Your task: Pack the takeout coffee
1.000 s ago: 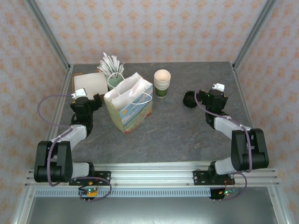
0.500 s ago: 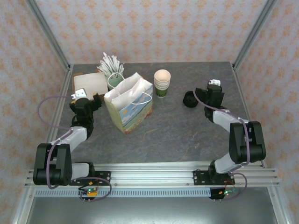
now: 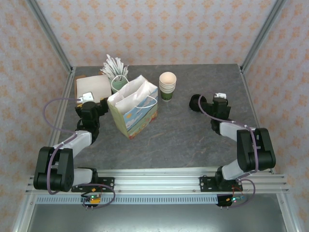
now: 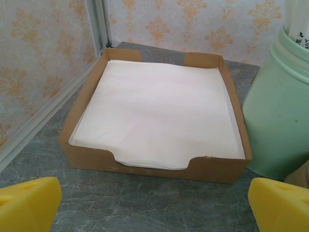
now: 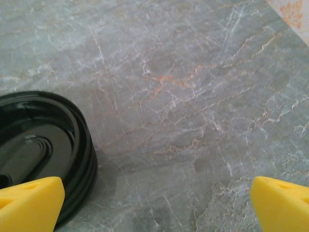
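The takeout coffee is out of view. A stack of lidless cream-and-green cups point(image 3: 167, 86) stands at the back middle. A pile of black lids point(image 3: 195, 102) lies to its right and appears at the left edge of the right wrist view point(image 5: 43, 145). My right gripper point(image 3: 208, 102) point(image 5: 154, 205) is open just right of the lids, low over bare table, holding nothing. My left gripper point(image 3: 95, 104) point(image 4: 154, 205) is open and empty. It faces a cardboard box of white napkins point(image 4: 159, 101) point(image 3: 91, 86).
An open white paper bag point(image 3: 133, 108) with a printed front stands upright between the arms, close to the right of my left gripper. A pale green holder point(image 4: 277, 111) point(image 3: 116, 79) full of white sticks sits behind the bag. Metal frame posts point(image 3: 63, 104) edge the table.
My right gripper has drawn slightly nearer and turned left toward the lid pile. My left wrist has shifted a little right, toward the bag. Both stay open.
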Controlling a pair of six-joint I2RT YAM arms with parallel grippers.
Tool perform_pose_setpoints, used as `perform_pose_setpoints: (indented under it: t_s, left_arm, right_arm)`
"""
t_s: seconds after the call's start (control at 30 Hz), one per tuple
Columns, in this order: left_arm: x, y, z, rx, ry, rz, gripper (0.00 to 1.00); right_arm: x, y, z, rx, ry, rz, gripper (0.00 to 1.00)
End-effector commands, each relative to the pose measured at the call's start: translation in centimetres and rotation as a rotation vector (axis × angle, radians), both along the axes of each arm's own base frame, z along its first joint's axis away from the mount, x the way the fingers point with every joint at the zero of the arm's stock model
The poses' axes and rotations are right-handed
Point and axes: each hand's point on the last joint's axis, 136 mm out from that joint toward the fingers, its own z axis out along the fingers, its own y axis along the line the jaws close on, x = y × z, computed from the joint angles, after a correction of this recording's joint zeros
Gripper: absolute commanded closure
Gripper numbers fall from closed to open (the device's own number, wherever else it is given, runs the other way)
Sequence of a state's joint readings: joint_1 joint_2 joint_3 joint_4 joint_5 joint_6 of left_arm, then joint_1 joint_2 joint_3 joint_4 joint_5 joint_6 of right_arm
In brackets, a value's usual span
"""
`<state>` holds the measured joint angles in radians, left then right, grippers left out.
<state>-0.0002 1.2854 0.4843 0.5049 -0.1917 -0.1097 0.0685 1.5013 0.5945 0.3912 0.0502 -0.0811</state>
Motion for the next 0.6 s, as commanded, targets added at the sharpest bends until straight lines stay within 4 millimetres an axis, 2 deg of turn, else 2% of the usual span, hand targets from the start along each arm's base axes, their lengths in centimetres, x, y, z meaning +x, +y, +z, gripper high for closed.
perform_pose_setpoints:
  t_s: [0.0,0.1,0.17,0.4,0.57]
  left_arm:
    - [-0.5,0.2,-0.7,0.028,0.008,0.008,0.00]
    - [-0.7,0.1,-2.8,0.028,-0.004,0.001,0.00]
    - [-0.5,-0.3,-3.4,0.039,-0.002,-0.009,0.00]
    - [0.8,-1.0,-3.9,0.079,0.059,-0.013,0.00]
    - [0.3,-1.2,-4.5,0.094,0.023,-0.022,0.00]
  right_arm:
    - [0.7,0.0,1.0,0.002,-0.079,0.008,0.01]
    - [0.2,-0.2,1.2,0.007,-0.119,0.001,0.01]
    - [-0.1,-0.4,1.1,0.018,-0.151,-0.006,0.01]
    - [-0.8,-1.5,0.5,0.032,-0.196,-0.056,0.01]
    - [-0.8,-1.5,0.5,0.033,-0.196,-0.055,0.01]
